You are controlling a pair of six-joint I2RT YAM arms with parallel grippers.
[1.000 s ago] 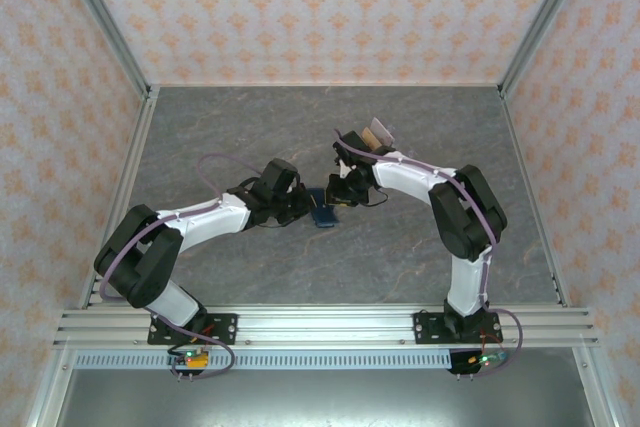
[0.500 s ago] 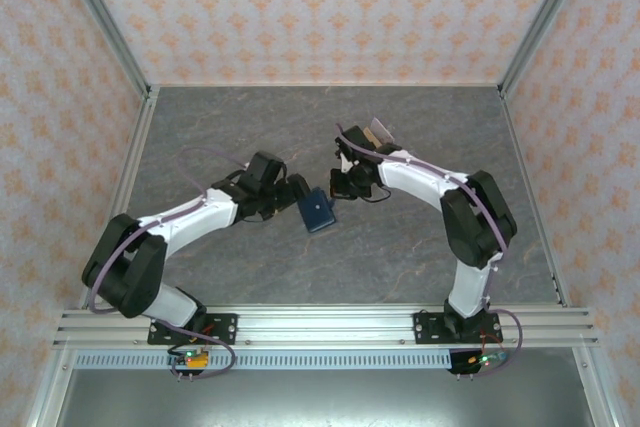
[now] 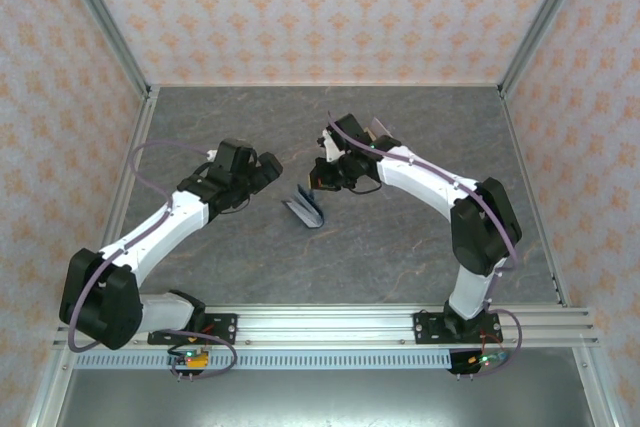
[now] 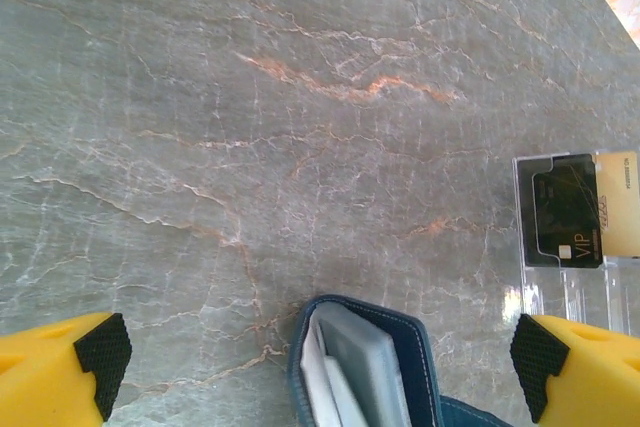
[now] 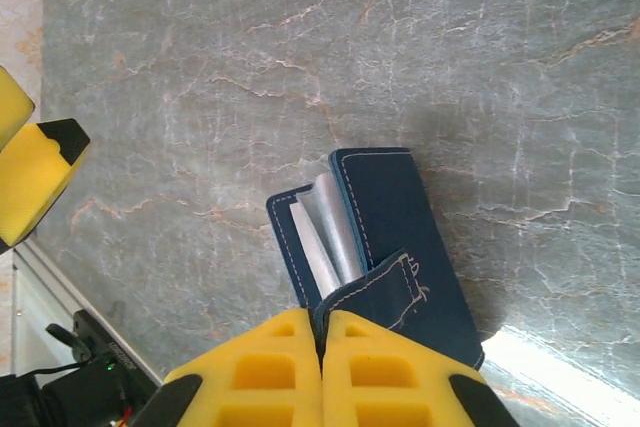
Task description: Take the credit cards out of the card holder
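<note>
The card holder [image 3: 305, 209] hangs partly open above the centre of the counter [image 3: 400, 247], with pale inserts visible inside. The right fingers [image 5: 270, 367] are pressed together, pinching its edge by the tab clasp [image 5: 390, 282]. The left fingers [image 4: 60, 372] are spread wide and empty, flanking it. Credit cards [image 4: 565, 212] lie stacked nearer the far edge.

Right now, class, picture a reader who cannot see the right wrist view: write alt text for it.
The yellow right pincer is shut on the tab edge of a navy card holder. The holder gapes partly open, with pale grey leaves showing inside, against a grey marbled table.
</note>
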